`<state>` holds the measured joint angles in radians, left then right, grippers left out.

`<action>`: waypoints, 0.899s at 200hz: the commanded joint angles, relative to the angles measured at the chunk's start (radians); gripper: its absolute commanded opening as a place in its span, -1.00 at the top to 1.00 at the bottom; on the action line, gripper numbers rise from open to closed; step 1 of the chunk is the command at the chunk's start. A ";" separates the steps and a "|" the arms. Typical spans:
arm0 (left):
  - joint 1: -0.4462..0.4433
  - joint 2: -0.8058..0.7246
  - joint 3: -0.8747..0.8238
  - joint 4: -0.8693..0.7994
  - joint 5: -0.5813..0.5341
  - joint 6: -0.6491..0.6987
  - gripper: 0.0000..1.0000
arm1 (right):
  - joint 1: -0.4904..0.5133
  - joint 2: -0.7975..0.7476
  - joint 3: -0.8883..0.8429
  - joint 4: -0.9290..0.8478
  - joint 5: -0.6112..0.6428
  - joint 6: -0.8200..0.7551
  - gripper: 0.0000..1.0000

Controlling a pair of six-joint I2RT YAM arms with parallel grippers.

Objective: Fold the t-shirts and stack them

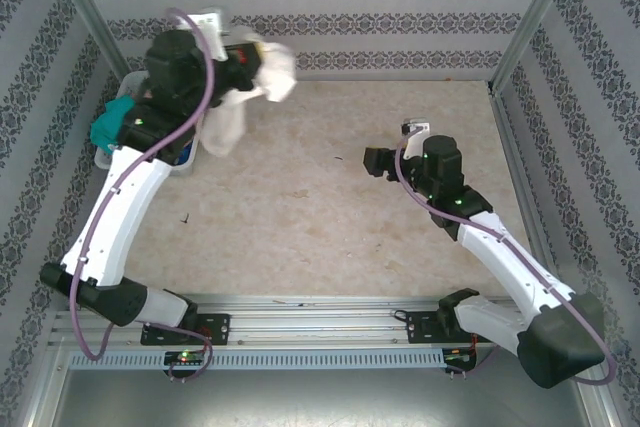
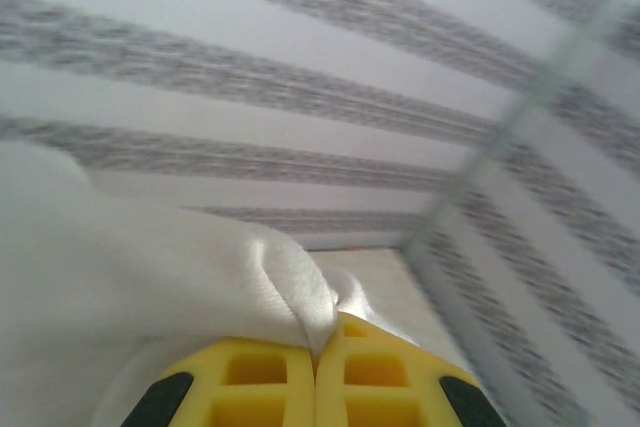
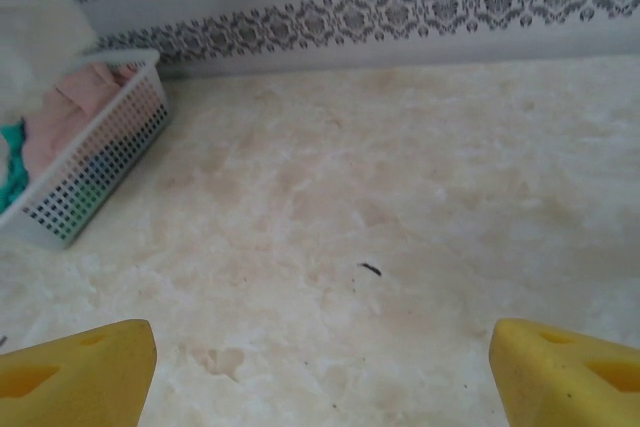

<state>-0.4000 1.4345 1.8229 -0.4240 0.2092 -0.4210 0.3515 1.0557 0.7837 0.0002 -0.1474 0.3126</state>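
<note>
Left gripper [image 2: 318, 352] pinched tight on cream shirt [image 2: 150, 277], which hangs limp above table. Soft, light, likely slippy: grab hem or shoulder seam. Right gripper [image 3: 320, 362] wide, empty.

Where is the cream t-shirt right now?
In the top view, the cream t-shirt hangs at the far left from the shut left gripper, by the white basket.

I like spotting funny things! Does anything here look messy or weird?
The cream t-shirt hangs crumpled from the shut left gripper by the basket. It isn't folded yet. A teal shirt and a pink shirt lie bunched in the basket. A tiny dark speck sits on the table.
</note>
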 commanded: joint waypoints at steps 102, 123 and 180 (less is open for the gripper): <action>0.127 0.187 -0.606 0.220 -0.138 -0.213 -0.51 | 0.035 0.150 -0.085 -0.146 0.146 0.112 -0.63; 0.077 0.203 -0.632 0.232 -0.060 -0.174 -0.69 | 0.040 0.248 -0.087 -0.126 0.127 0.132 -0.59; -0.116 0.537 -0.412 0.289 0.100 -0.111 -1.00 | 0.051 0.418 0.018 -0.113 0.234 0.129 0.10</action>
<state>-0.4828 1.8282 1.2995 -0.1776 0.2142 -0.5793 0.4038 1.4387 0.7212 -0.1188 -0.0261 0.4385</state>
